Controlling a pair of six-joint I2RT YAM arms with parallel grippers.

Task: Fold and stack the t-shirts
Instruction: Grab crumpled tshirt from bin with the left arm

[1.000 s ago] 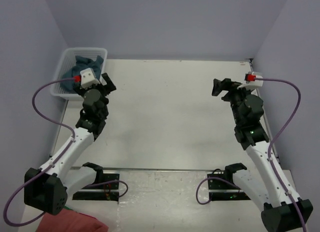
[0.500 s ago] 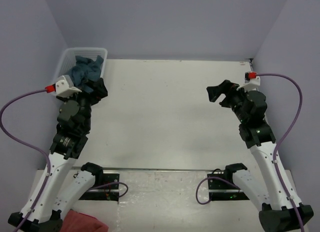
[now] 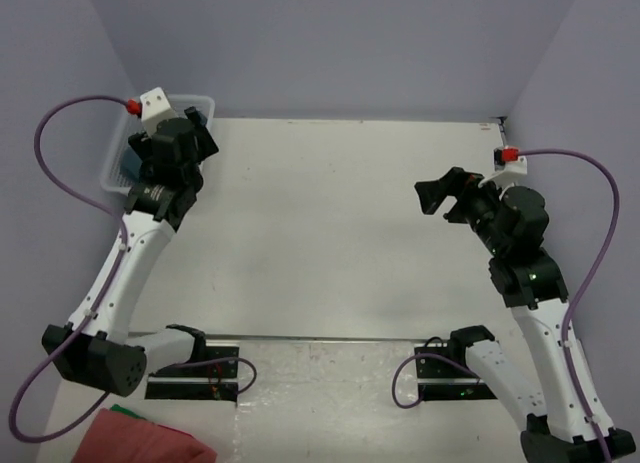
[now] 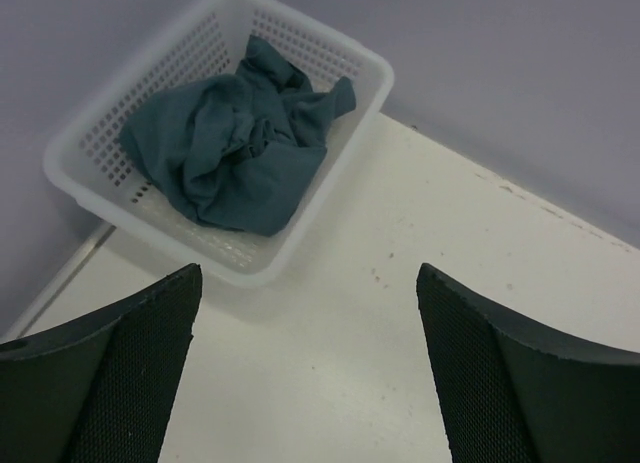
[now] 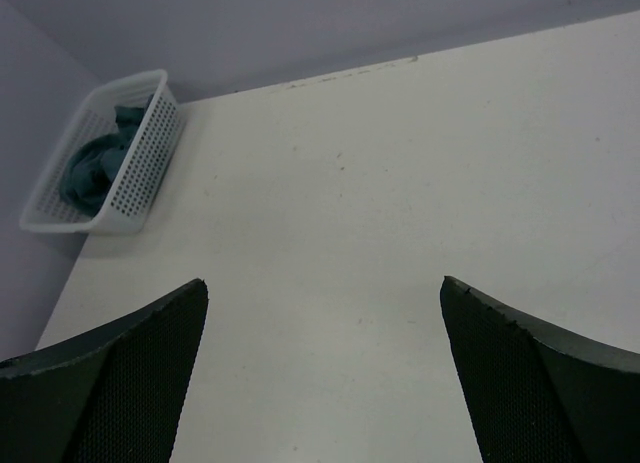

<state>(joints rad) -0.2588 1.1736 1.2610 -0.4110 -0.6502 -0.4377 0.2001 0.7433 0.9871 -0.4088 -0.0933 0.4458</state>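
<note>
basket at the far left corner of the table holds the dark teal t-shirt, crumpled in a heap. left hand hovers just short of it, fingers spread wide and empty. it should probably come down on the highest fold near the middle, pinch firmly, and lift straight up so the basket isn't dragged along. right hand, likewise spread and empty, hangs over the right side, well apart from the shirt.

Even, soft overhead light; faint shadows; no glare; wrist views sharp, slightly dim.
</note>
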